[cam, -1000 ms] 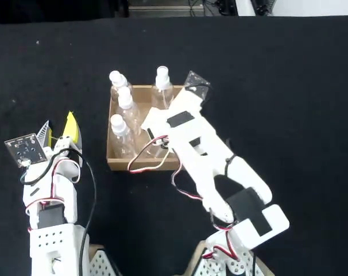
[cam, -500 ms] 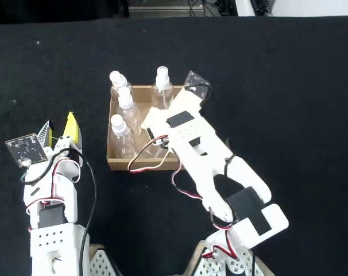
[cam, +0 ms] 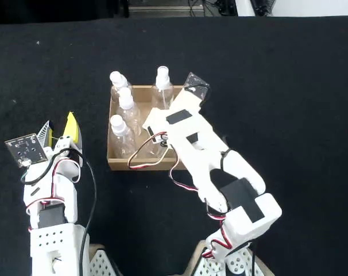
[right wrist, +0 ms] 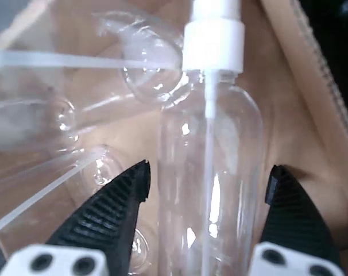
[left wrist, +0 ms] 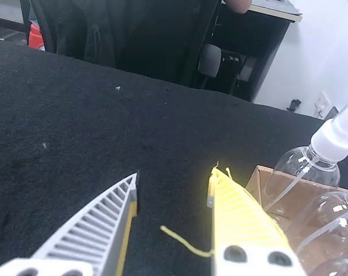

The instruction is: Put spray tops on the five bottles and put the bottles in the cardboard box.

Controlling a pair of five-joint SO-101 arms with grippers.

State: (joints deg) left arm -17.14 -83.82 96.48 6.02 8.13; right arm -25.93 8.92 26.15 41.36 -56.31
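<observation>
The cardboard box (cam: 112, 160) sits mid-table with three capped clear bottles along its left side, such as one bottle (cam: 119, 125), and another at the back (cam: 162, 80). My right arm (cam: 185, 123) lies over the box and hides its right half. In the right wrist view my right gripper (right wrist: 208, 172) is open inside the box (right wrist: 312, 86), its black fingers (right wrist: 113, 207) on either side of an upright bottle (right wrist: 220, 132) with a white spray top (right wrist: 214, 34), gaps showing on both sides. My left gripper (cam: 59, 131) (left wrist: 173, 178) stands open and empty, left of the box.
Black cloth (cam: 277, 86) covers the whole table, with open room to the right and behind the box. In the left wrist view the box corner (left wrist: 266, 181) and a capped bottle (left wrist: 329, 144) are near the yellow finger (left wrist: 243, 224). Other bottles lean close around the right gripper.
The right arm's rear links have shifted slightly left, towards the box, while its front end stays over the box. The left arm has not moved.
</observation>
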